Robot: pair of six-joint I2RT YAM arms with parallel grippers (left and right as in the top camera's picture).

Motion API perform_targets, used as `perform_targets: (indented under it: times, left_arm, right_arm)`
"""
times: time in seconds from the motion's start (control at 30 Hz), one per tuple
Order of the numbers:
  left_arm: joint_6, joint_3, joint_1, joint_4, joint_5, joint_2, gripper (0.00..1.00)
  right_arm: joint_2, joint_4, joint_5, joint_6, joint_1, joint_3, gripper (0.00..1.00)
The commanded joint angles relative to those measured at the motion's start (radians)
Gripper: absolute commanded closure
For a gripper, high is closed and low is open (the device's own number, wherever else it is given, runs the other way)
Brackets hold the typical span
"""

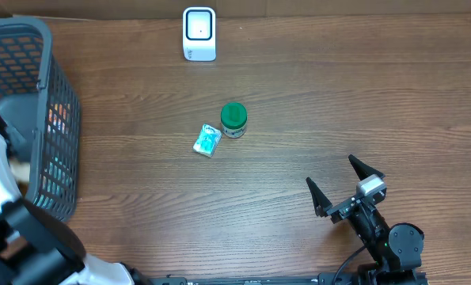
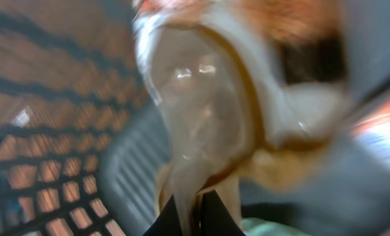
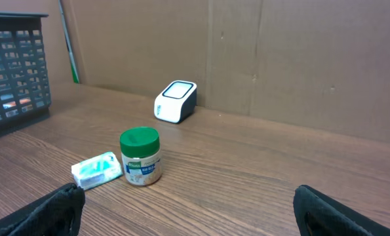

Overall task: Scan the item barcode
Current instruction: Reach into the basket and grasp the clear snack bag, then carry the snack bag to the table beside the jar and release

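Pressed together at the bottom edge of the wrist view, the left gripper [image 2: 195, 219] pinches the tail of a blurred clear packet [image 2: 201, 111] inside the basket [image 2: 50, 190], whose mesh fills frame left. Overhead, the right gripper [image 1: 329, 169] sits spread at lower right, holding nothing. The pick looks made; the next move calls for lifting the packet out and turning its barcode toward the scanner [image 1: 199, 33], top centre.

Staged shop checkout on a robot test bench: a wood-grain surface [image 1: 338, 95] backed by cardboard panels [image 3: 299, 52] carries a white barcode scanner [image 1: 199, 33], a dark mesh shopping basket [image 1: 63, 134], a green-lidded jar [image 1: 233, 120] and a small packet [image 1: 207, 140].
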Motion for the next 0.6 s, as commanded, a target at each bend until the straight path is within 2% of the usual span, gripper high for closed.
perform_targets:
  times: [0.0,0.33,0.57]
  left_arm:
    - [-0.078,0.138,-0.038,-0.031,0.072,-0.163,0.96]
    - [-0.107,0.223,-0.167,0.005,0.124,-0.502,0.96]
    - [-0.116,0.223,-0.338,-0.041,0.185,-0.657,0.96]
  right_arm:
    - [-0.012,0.001,-0.001,0.003,0.006,-0.011,0.0]
    - [-0.012,0.001,-0.001,0.003,0.006,-0.011,0.0]
    - [-0.012,0.001,-0.001,0.003,0.006,-0.011,0.0]
